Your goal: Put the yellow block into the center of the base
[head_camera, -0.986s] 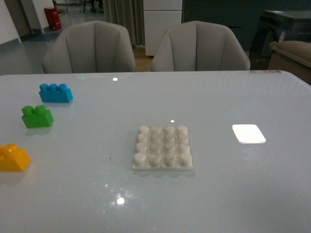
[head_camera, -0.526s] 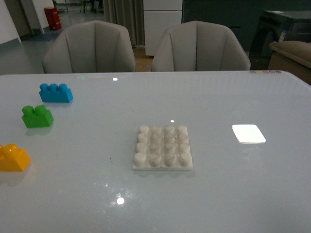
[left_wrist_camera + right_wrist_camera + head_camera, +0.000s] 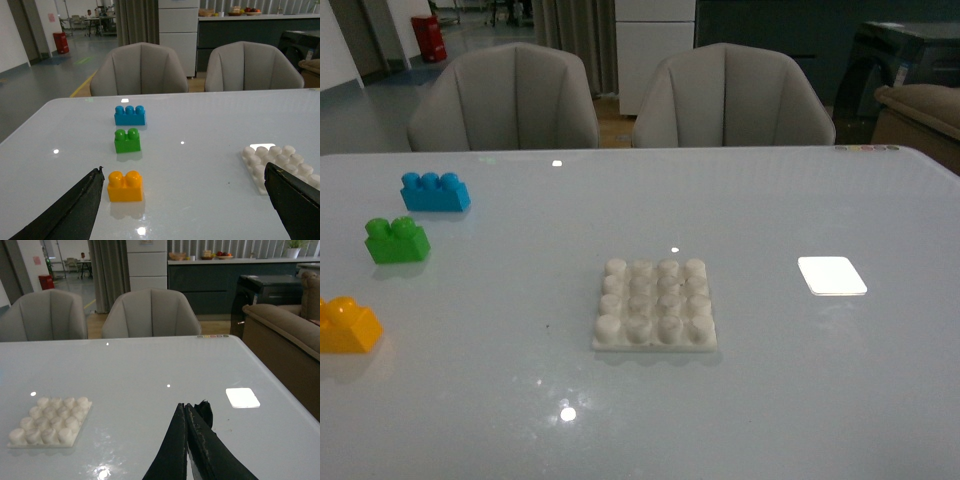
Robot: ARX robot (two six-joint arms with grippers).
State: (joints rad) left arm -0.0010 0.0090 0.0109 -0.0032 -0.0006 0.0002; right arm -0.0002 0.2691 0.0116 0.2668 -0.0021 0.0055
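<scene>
The yellow block (image 3: 347,325) lies at the table's left edge in the front view; neither arm shows there. In the left wrist view the yellow block (image 3: 125,186) lies on the table just inside one finger of my left gripper (image 3: 185,172), which is open wide and empty, above the table. The white studded base (image 3: 655,304) sits at mid-table; it also shows in the left wrist view (image 3: 277,162) and in the right wrist view (image 3: 49,421). My right gripper (image 3: 186,407) is shut and empty, over bare table well apart from the base.
A green two-stud brick (image 3: 396,240) and a blue three-stud brick (image 3: 434,191) lie behind the yellow block. A glossy white patch (image 3: 831,275) lies to the right of the base. Two grey chairs (image 3: 505,97) stand beyond the far table edge.
</scene>
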